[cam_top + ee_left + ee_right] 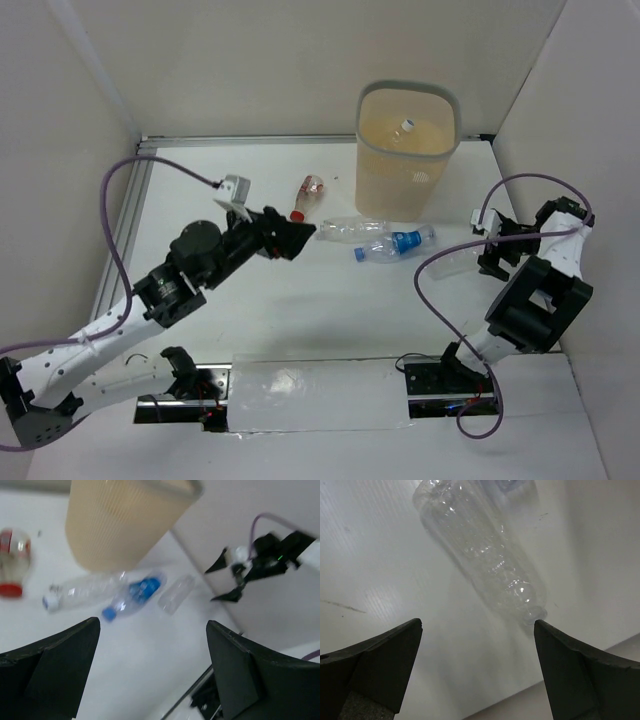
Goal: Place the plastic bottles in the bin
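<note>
Bottle [405, 130] inside bin [385, 188], overhead only.

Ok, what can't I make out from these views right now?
- Top view: bin contents, beyond one white cap; its wall hides the rest.
- Left wrist: red-capped bottle label, blurred; bin's mouth cut off by the top edge.
- Right wrist: clear bottle, far end cut off by the top edge.

White table [300, 310], pale walls [250, 60]
</note>
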You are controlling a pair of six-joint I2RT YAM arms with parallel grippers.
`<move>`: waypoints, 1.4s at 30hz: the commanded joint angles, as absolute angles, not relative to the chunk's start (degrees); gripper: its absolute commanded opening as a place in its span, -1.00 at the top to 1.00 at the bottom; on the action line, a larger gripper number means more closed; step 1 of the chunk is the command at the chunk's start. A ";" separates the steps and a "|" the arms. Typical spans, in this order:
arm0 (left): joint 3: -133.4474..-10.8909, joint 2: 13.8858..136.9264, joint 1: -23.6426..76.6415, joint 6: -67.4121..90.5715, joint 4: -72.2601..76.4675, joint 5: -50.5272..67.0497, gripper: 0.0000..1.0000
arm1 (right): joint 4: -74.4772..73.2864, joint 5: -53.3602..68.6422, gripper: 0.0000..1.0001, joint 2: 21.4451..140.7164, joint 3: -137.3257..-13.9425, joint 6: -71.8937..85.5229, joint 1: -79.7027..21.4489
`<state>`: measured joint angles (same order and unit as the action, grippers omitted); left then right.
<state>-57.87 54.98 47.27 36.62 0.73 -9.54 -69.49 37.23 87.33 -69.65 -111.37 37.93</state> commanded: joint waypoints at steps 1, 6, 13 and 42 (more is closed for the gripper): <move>-47.31 52.13 50.62 39.63 -5.35 -15.90 -1.00 | -75.50 37.79 -1.00 87.98 -68.21 -147.64 38.41; -38.25 48.26 58.08 44.90 -6.06 -20.82 -1.00 | -70.52 37.79 -1.00 90.09 -66.19 -148.54 35.43; -37.61 52.64 62.04 46.49 -5.54 -23.03 -1.00 | -62.40 37.79 -1.00 88.59 -64.16 -137.03 28.76; -35.86 53.10 63.11 48.77 -3.78 -23.12 -1.00 | -52.29 17.41 -0.96 99.22 -64.08 -129.64 11.08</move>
<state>-35.11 54.94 62.83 47.03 -4.27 -21.28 -50.63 21.10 98.17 -63.00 -113.65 12.69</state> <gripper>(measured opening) 1.001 0.989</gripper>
